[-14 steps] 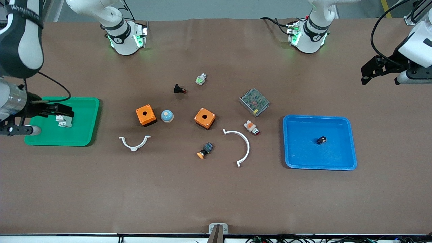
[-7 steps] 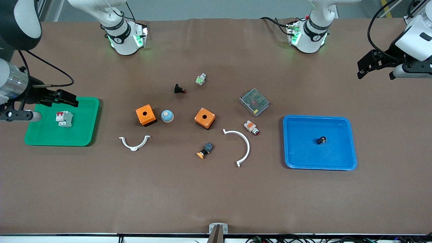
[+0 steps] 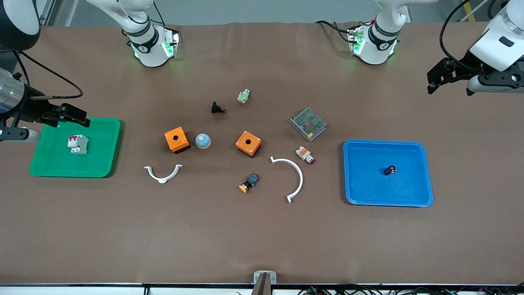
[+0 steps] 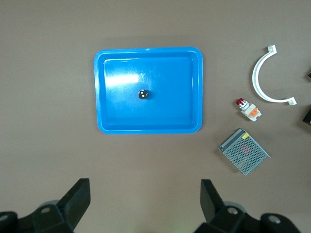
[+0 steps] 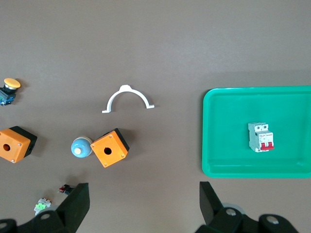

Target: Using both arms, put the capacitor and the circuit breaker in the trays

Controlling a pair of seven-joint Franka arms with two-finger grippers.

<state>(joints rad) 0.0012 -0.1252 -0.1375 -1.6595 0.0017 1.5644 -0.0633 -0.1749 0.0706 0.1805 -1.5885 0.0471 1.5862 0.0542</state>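
Observation:
The capacitor [image 3: 389, 169], a stubby black cylinder, lies in the blue tray [image 3: 360, 196] and also shows in the left wrist view [image 4: 143, 94]. The circuit breaker [image 3: 77, 144], a white-grey block with red levers, lies in the green tray [image 3: 104, 164] and also shows in the right wrist view [image 5: 261, 137]. My left gripper [image 3: 434, 82] [image 4: 146, 194] is open and empty, high over bare table beside the blue tray. My right gripper [image 3: 75, 116] [image 5: 144, 196] is open and empty, high over the table at the green tray's edge.
Between the trays lie two orange boxes [image 3: 177, 139] [image 3: 248, 143], a blue dome button [image 3: 202, 141], two white curved brackets [image 3: 163, 173] [image 3: 291, 177], a metal mesh unit [image 3: 308, 123], a white-orange button [image 3: 305, 154], a black push-button [image 3: 218, 108] and an orange-capped button [image 3: 249, 182].
My right gripper has lifted off the circuit breaker, which stays in the green tray, and has drawn back. My left gripper has also moved slightly toward the table's back.

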